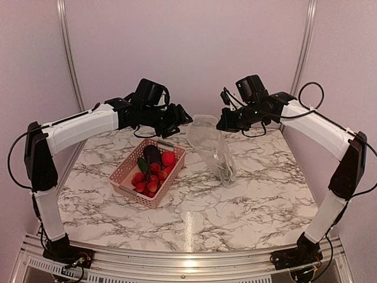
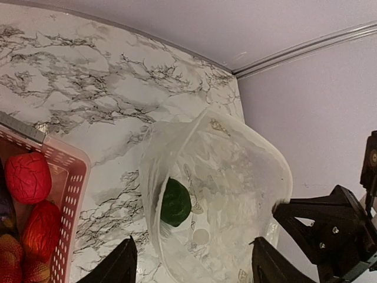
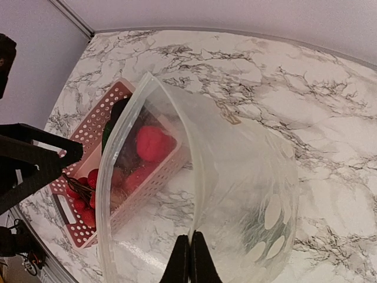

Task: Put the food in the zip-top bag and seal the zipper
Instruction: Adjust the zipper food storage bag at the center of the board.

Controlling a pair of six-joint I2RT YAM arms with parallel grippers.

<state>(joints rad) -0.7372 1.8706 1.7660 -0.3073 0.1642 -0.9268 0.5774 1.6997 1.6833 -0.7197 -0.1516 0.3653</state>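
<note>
1 bag (image 1: 212, 147): R end effector (image 3: 189, 244) pinches rim, L end effector (image 2: 194, 250) wide near mouth.

White-shelled arms (image 1: 79, 128), black joints (image 1: 40, 158)

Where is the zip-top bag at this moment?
In the top view, the zip-top bag stands right of centre, beside the pink basket, its mouth edge pinched by the right gripper.
</note>
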